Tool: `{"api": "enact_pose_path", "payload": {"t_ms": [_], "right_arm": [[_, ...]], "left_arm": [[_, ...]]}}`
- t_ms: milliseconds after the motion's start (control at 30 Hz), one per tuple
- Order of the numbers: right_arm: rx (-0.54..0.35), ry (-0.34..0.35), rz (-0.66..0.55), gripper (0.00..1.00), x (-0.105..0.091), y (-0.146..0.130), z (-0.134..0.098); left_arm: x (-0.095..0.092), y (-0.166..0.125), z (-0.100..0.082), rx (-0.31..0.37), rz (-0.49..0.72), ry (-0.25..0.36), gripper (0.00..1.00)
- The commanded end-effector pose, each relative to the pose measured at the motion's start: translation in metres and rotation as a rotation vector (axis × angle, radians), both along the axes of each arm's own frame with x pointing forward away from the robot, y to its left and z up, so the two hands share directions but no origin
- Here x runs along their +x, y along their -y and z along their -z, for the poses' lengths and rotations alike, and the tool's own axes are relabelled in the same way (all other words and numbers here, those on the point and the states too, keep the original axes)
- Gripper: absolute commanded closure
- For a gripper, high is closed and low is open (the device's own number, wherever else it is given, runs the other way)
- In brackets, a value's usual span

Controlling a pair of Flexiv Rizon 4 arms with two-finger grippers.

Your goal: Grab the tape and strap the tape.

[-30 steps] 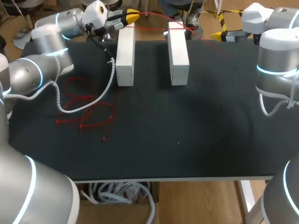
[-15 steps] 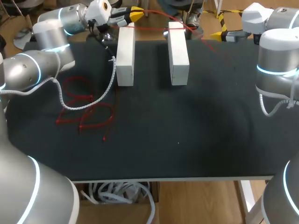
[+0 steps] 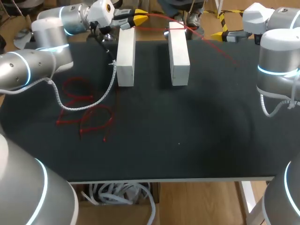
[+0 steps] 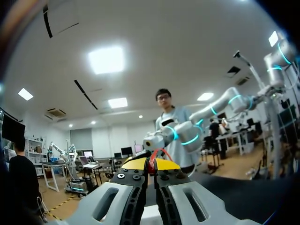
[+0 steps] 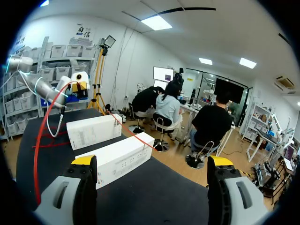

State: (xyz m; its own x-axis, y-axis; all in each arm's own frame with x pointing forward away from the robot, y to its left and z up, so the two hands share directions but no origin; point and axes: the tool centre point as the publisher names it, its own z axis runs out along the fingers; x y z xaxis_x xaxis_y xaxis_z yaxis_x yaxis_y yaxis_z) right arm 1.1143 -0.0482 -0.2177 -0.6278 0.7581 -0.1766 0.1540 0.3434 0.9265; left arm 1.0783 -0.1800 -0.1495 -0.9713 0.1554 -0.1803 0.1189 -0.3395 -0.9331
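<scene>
Your left gripper (image 3: 136, 18) sits at the upper left of the head view, just past the far end of the left white box (image 3: 125, 56). Its yellow tips are pinched together on the red tape (image 3: 177, 29). The tape is a thin, cord-like strand. It arcs from the tips across the far end of the right white box (image 3: 178, 54), then slants down toward the right onto the matte black table (image 3: 187, 140). Both boxes are long, smooth rectangular blocks lying side by side with a gap between them.

At the left of the table lies a tangle of loose red straps (image 3: 89, 115). The left arm's white spiral cable (image 3: 93, 100) droops in a curve over them.

The left wrist view shows what the head view cannot. The left gripper (image 4: 152, 165) has its two yellow pads pressed together, with a small loop of red tape (image 4: 153, 158) standing up from between them.

Your right gripper (image 3: 220, 35) is at the upper right of the head view, near the table's far edge and well apart from the boxes. Its jaws are too small to read there. The right wrist view settles it: the right gripper (image 5: 152, 161) has its fingers spread wide with nothing between them. Ahead of it lie the right white box (image 5: 119, 157) and then the left white box (image 5: 93, 130). The red tape (image 5: 41, 136) sweeps in a tall curve up to the left gripper (image 5: 79, 86).
</scene>
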Motion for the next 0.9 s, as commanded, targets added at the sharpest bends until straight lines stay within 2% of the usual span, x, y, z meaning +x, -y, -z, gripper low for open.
{"api": "enact_pose_path", "payload": {"t_ms": [33, 433, 533, 567, 900], "right_arm": [[0.000, -0.003, -0.003, 0.00, 0.0001, 0.0009, -0.0007], [0.000, -0.003, -0.003, 0.00, 0.0001, 0.0009, -0.0007], [0.000, -0.003, -0.003, 0.00, 0.0001, 0.0009, -0.0007], [0.000, -0.003, -0.003, 0.00, 0.0001, 0.0009, -0.0007], [0.000, -0.003, -0.003, 0.00, 0.0001, 0.0009, -0.0007]], "left_arm": [[-0.0091, 0.0002, -0.0044, -0.008, -0.400, -0.130, 1.00], [-0.0064, -0.0033, -0.0005, -0.027, -0.379, -0.123, 1.00], [-0.0042, -0.0059, 0.0016, -0.042, -0.335, -0.101, 1.00], [-0.0032, -0.0071, 0.0028, -0.055, -0.309, -0.077, 1.00], [-0.0032, -0.0071, 0.0028, -0.055, -0.309, -0.077, 1.00]]}}
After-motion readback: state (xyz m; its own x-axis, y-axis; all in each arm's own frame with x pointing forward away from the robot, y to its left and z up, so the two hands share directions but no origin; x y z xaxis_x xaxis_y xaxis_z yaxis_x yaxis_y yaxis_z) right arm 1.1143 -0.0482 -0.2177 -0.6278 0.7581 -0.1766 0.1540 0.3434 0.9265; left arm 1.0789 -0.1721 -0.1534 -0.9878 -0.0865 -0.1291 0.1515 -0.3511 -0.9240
